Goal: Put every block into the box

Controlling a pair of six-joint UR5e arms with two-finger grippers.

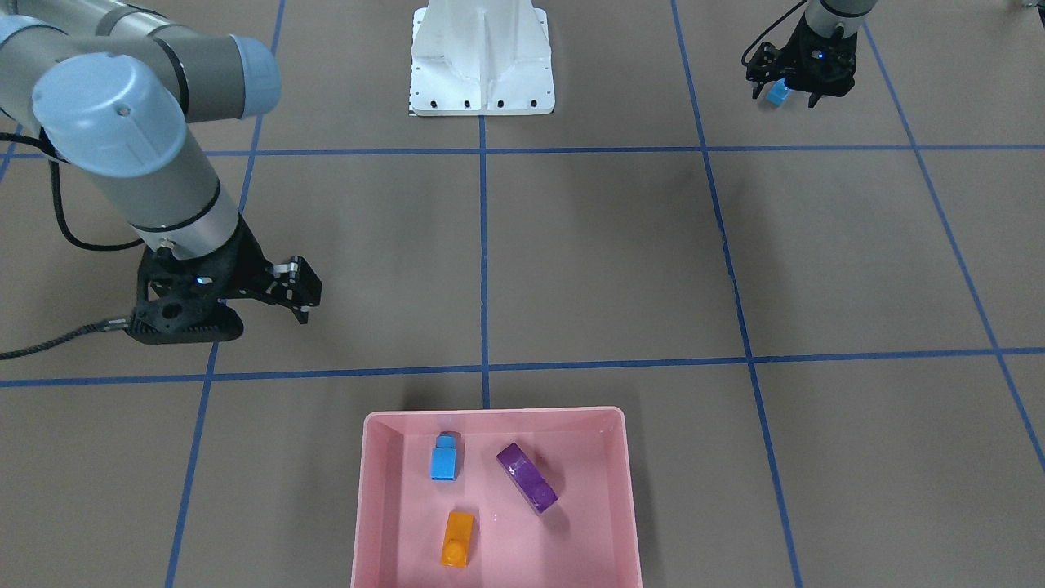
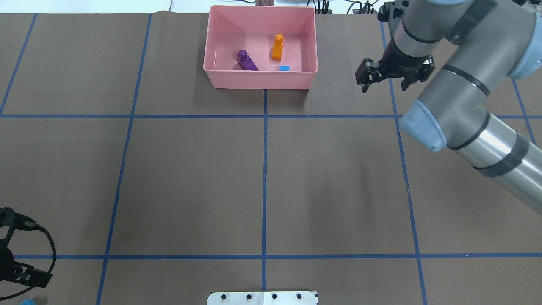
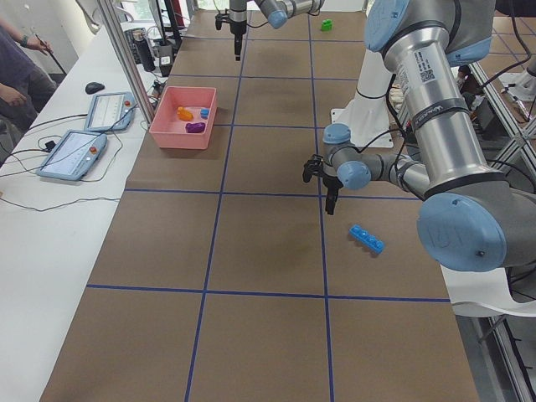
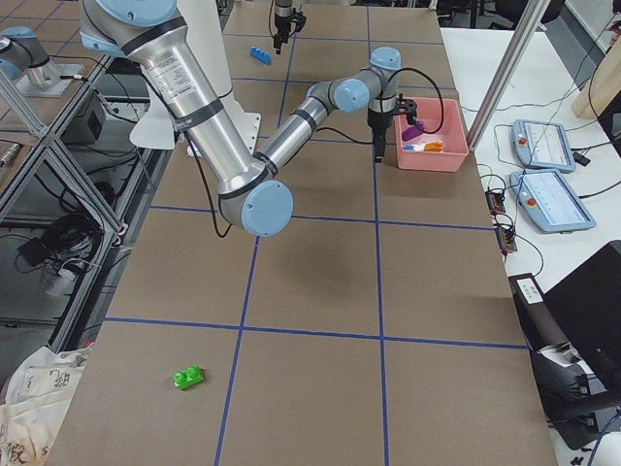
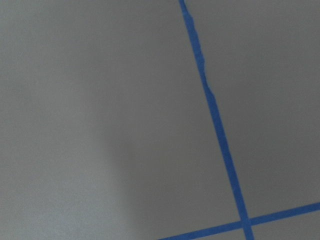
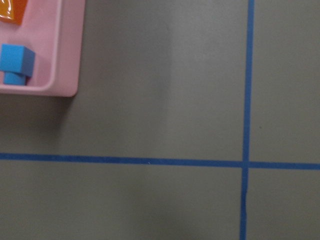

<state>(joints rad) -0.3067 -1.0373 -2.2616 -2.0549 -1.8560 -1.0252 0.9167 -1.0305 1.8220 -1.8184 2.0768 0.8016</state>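
The glossy, round-cornered pink box (image 1: 495,413), at the front view's 6 o'clock, holds the orange block (image 1: 458,539), small blue block (image 1: 444,459) and sloped purple block (image 1: 527,478). The left gripper (image 3: 330,205) and right gripper (image 1: 300,302) hang spread and empty. From the left end, the long studded blue block (image 3: 366,239) lies at the left gripper's 4 o'clock.
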